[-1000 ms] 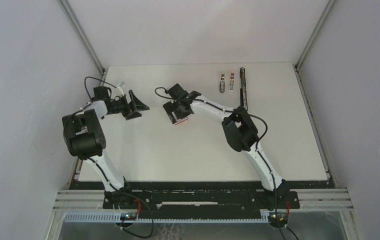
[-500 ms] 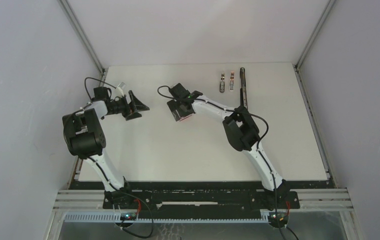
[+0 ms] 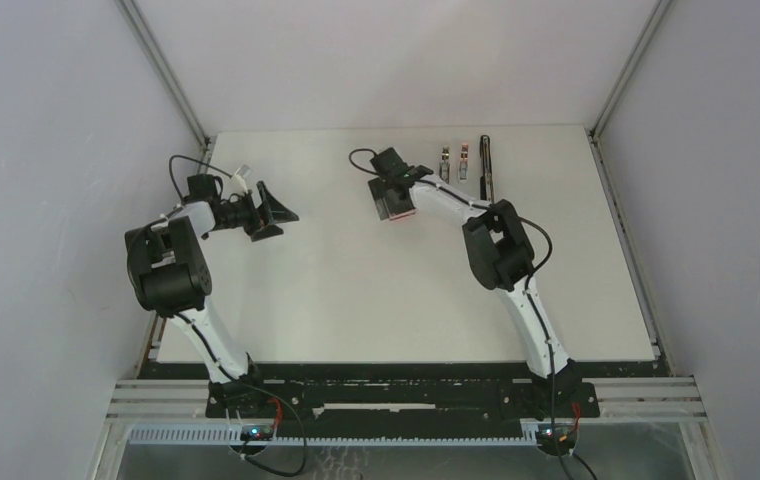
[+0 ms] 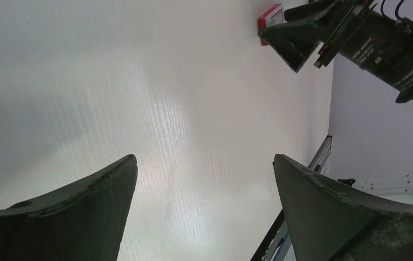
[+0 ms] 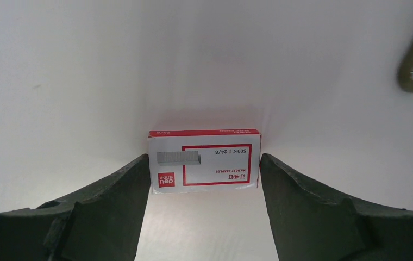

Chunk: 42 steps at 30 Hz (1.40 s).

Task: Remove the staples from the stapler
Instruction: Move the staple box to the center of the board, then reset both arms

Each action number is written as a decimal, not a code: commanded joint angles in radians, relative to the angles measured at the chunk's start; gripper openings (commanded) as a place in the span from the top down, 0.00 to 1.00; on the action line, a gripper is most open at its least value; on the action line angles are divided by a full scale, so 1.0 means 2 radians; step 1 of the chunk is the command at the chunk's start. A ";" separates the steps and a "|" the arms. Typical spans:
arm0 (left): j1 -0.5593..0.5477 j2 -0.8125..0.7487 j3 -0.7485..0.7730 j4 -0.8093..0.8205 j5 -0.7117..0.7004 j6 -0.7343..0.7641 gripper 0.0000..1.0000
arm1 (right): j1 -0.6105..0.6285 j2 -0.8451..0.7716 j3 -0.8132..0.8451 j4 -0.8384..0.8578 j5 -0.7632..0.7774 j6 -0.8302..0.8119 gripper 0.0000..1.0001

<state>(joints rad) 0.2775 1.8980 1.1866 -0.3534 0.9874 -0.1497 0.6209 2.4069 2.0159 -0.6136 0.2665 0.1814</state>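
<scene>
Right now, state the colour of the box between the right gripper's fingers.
White box, red trim; right wrist view.

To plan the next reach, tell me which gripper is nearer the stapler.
Right. The right gripper, clamped on the staple box, is a short way left of the stapler in the top view; the left gripper, open, is much farther left.

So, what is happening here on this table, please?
The right end effector grips a small red and white box of staples, near the far middle of the table. The left end effector is open and empty, and it hovers over the left side. The long black stapler lies at the far right, with two small silvery pieces beside it. Neither arm touches it.
</scene>
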 commanded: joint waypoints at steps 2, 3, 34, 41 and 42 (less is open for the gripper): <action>0.002 0.001 0.009 0.009 0.007 -0.004 0.00 | -0.037 -0.040 -0.009 0.002 0.016 0.028 0.28; 0.003 0.001 0.009 0.009 0.007 -0.004 0.00 | -0.046 -0.042 -0.011 0.002 0.012 0.033 0.28; 0.002 -0.043 0.031 -0.049 -0.047 0.061 0.00 | -0.076 -0.162 -0.035 -0.015 -0.054 0.048 0.00; 0.002 -0.120 0.011 -0.048 -0.097 0.109 0.00 | -0.091 -0.310 -0.216 0.099 -0.050 -0.036 0.00; 0.003 -0.132 0.001 -0.036 -0.104 0.111 0.00 | -0.097 -0.333 -0.263 0.125 -0.049 -0.043 0.00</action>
<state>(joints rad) 0.2775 1.7763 1.1866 -0.4664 0.8349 -0.0055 0.4576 1.9053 1.7035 -0.5571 0.1658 0.2028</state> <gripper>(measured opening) 0.996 0.997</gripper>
